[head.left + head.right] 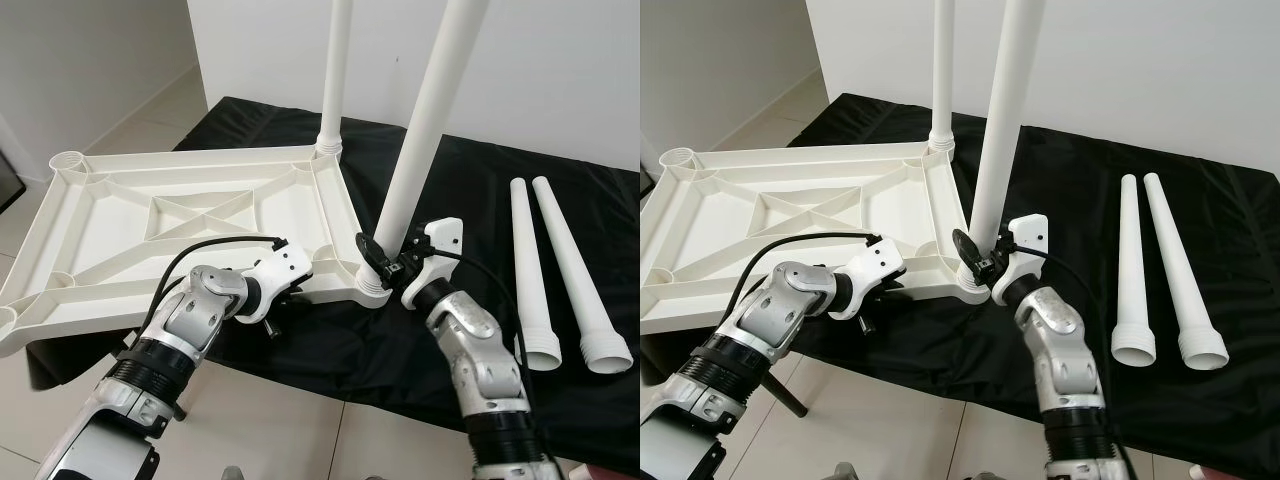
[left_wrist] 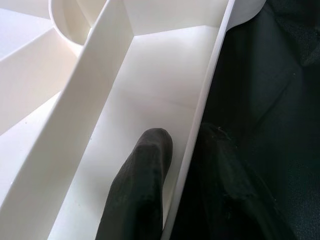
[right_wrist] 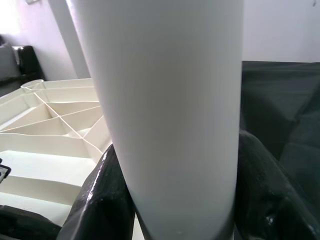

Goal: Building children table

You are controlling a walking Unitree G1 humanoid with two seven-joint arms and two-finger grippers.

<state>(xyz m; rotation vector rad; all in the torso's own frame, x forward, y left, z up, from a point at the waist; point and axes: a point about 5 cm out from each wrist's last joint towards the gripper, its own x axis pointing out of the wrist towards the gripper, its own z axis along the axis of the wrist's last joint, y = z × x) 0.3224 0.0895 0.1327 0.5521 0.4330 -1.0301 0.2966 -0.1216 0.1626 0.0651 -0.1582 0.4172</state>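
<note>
The upturned white table frame (image 1: 190, 225) lies underside-up on the black-draped tabletop (image 1: 470, 180), overhanging its left edge. The right gripper (image 1: 378, 255) is clamped around the base of the near leg (image 1: 425, 125), which stands in the frame's near right corner socket, its long axis leaning a little toward one o'clock; a second leg (image 1: 336, 70) stands upright in the far corner socket at twelve. The left gripper (image 1: 290, 290) pinches the frame's near rim, one finger (image 2: 142, 185) inside the wall, the other apparently outside. Two spare legs (image 1: 560, 270) lie at three o'clock, nearer the right arm, pointing toward twelve.
</note>
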